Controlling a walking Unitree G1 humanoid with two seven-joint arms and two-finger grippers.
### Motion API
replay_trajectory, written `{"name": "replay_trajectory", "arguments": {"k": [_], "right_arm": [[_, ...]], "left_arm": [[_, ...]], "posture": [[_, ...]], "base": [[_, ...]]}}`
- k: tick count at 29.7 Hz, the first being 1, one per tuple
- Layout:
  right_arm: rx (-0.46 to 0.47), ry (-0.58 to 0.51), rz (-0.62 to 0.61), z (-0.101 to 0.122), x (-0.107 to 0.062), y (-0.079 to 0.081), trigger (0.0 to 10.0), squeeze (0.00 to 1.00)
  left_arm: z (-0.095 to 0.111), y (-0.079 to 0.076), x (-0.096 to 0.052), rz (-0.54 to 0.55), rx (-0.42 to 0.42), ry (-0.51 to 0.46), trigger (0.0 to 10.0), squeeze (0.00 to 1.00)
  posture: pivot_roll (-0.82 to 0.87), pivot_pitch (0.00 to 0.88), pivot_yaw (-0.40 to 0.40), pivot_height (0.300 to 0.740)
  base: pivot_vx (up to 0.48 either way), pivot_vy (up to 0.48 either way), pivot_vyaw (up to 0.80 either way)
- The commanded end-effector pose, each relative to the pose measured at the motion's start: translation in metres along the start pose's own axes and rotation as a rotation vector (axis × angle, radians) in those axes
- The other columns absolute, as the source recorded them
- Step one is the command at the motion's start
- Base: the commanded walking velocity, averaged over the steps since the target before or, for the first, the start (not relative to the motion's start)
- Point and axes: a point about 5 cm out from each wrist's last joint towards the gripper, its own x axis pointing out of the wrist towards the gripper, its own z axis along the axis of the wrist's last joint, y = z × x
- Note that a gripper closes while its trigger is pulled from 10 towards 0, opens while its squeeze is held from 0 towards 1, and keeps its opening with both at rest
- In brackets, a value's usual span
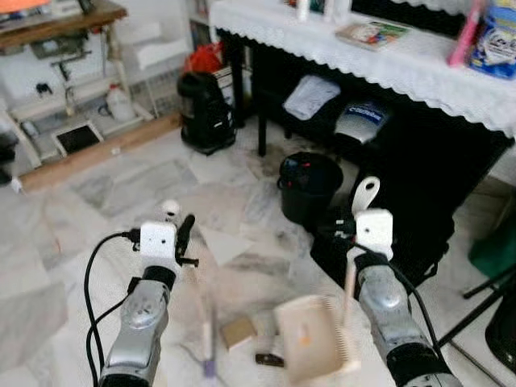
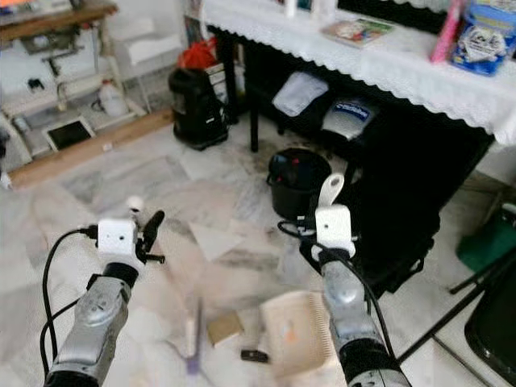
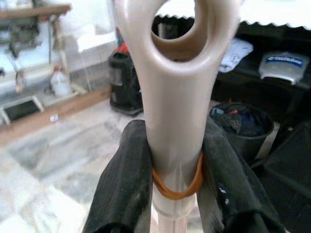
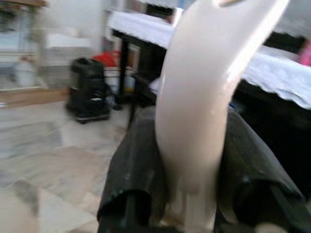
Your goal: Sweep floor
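Left gripper [image 3: 175, 189]: both black fingers [image 3: 121, 194] clamped on a beige broom handle [image 3: 177, 97], with an orange rubber band [image 3: 177, 187] round the handle right at the grip. In the head views the broom's lower end [image 1: 208, 339] is a motion-blurred streak at lower centre, purple tip near the floor.

Right gripper [image 4: 189, 194]: closed around the cream dustpan handle [image 4: 199, 97]. The dustpan [image 1: 310, 339] hangs at lower centre-right of the left eye view, pan low near the floor, comb teeth along its right edge.

Debris on the marble floor [image 1: 121, 201]: tan square scrap [image 1: 239, 330] and a small dark piece [image 1: 269, 359], both between the broom tip and dustpan, just beside the pan.

In the way:
- black bin [image 1: 310, 187], centre, just ahead of the right gripper
- black table [image 1: 266, 89] with white lace cloth [image 1: 403, 64], upper right; bags stowed under it
- black appliance [image 1: 206, 113], upper centre, beside the table leg
- wooden shelf unit [image 1: 64, 24], upper left
- dark chair legs [image 1: 484, 306], right edge

View differences: the left wrist view resolves the rubber band and the hang-hole in the broom handle; head views don't. The right wrist view is blurred, and finger contact reads as tight. The right eye view shows a green object [image 2: 488, 242] at right edge more fully.
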Motion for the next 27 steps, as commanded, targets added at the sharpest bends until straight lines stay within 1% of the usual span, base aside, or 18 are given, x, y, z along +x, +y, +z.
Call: {"name": "replay_trajectory", "arguments": {"k": [1,7,21,27], "right_arm": [[0.033,-0.038,-0.026,0.0085,0.0022,0.0007,10.0,0.0],[0.03,-0.033,-0.036,0.0073,0.002,-0.0023,10.0,0.0],[0.015,-0.039,-0.051,0.0083,0.0017,-0.0055,10.0,0.0],[0.002,-0.041,-0.053,0.0079,0.0004,-0.007,10.0,0.0]], "left_arm": [[0.0089,0.0042,0.002,0.005,0.043,-0.046,10.0,0.0],[0.0067,0.0052,0.0017,0.005,0.059,-0.033,10.0,0.0],[0.0084,0.0035,0.0018,0.003,0.061,-0.043,10.0,0.0],[0.0088,0.0053,0.002,0.016,0.055,-0.046,10.0,0.0]], "posture": [[0.1,0.044,0.028,0.74],[0.1,0.043,0.028,0.74],[0.09,0.038,0.028,0.74],[0.09,0.038,0.028,0.74]], "base": [[0.0,0.0,0.0],[0.0,0.0,0.0],[0.0,-0.451,0.0],[0.0,0.0,0.0]]}}
